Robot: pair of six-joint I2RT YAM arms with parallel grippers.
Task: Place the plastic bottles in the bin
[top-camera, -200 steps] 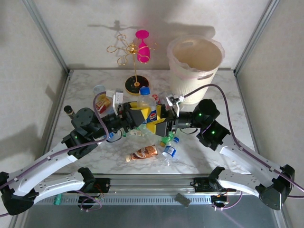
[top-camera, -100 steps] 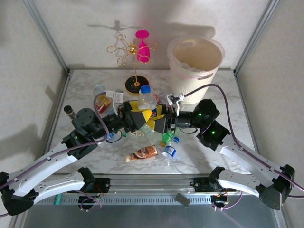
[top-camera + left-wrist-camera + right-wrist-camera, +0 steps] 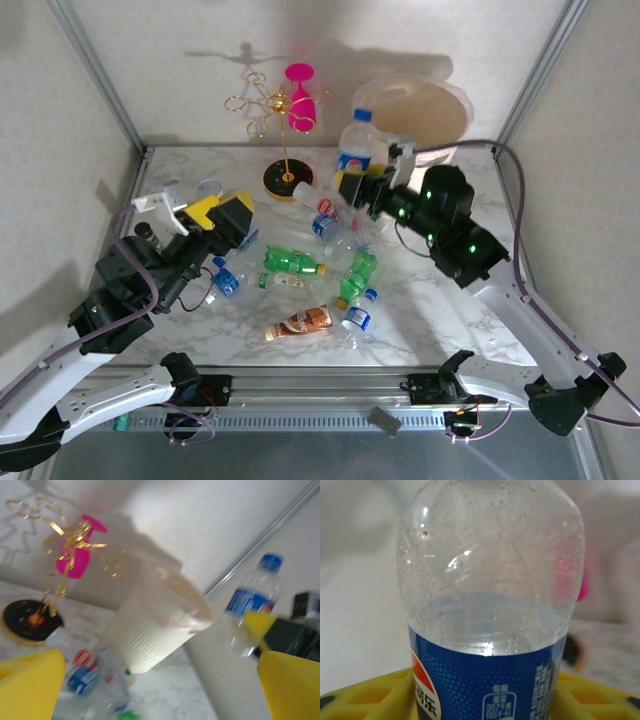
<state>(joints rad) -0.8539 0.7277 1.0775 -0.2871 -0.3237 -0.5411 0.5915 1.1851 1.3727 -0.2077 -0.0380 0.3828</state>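
Note:
My right gripper (image 3: 358,183) is shut on a clear bottle with a blue label and blue cap (image 3: 354,143), held upright in the air just left of the cream-white bin (image 3: 432,112). The same bottle (image 3: 490,605) stands between yellow fingers (image 3: 367,700) in the right wrist view. My left gripper (image 3: 225,215) hangs open and empty over the table's left side. Its wrist view looks toward the bin (image 3: 150,625) and the held bottle (image 3: 250,605). On the table lie green bottles (image 3: 292,262) (image 3: 358,272), a copper-brown one (image 3: 300,322), blue-capped clear ones (image 3: 355,318) (image 3: 222,280) and a red-labelled one (image 3: 325,206).
A gold wire stand with a pink glass (image 3: 298,98) rises from a black round base (image 3: 288,177) behind the bottles. A tiny dark vial (image 3: 145,232) sits at the left by my left arm. Metal frame posts (image 3: 100,75) border the table.
The left gripper has opened, let go of the blue-label bottle and drawn back to the left. The right gripper has closed on that bottle and carried it up toward the bin.

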